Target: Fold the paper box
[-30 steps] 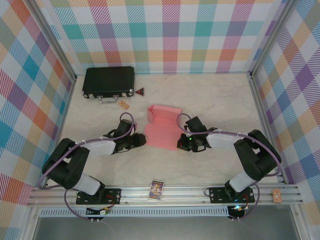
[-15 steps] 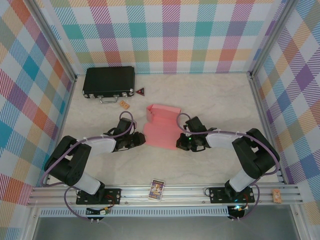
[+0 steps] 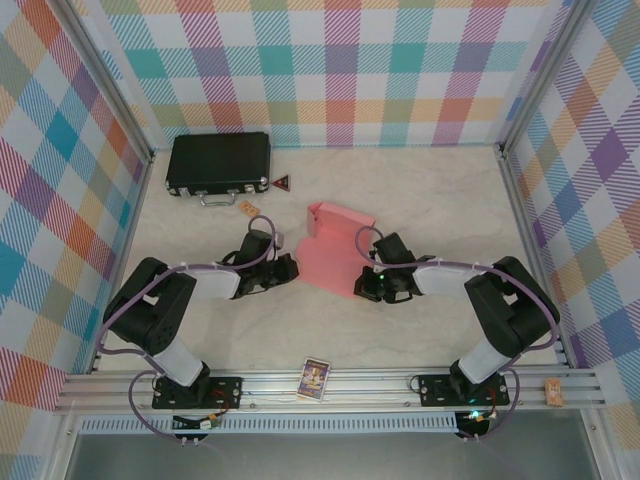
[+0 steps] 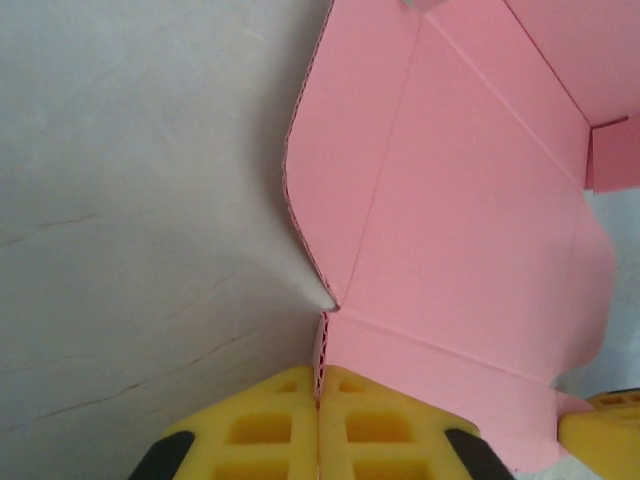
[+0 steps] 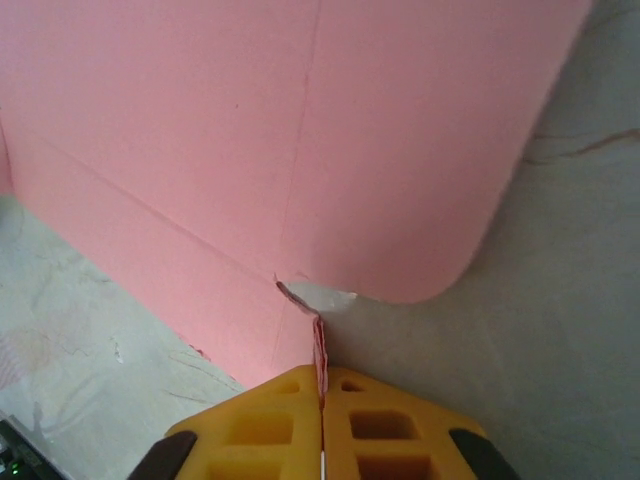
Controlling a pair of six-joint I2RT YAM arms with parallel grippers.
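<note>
Left wrist view: left gripper [image 4: 320, 400] pads clamp the paper box [image 4: 460, 220] edge; the right gripper [image 5: 322, 392] pinches the opposite edge. Both arms lie low, elbows bent, reaching in from 9 and 3 o'clock. The box sits mid-table, long axis roughly 12:30-to-6:30, flap raised at 12; the fingers hide the pinched corners from overhead.

A pale marbled table [image 3: 430, 200] is enclosed on three sides by pastel checked walls [image 3: 330, 70]; a metal rail [image 3: 390, 384] is fixed along its near edge.
</note>
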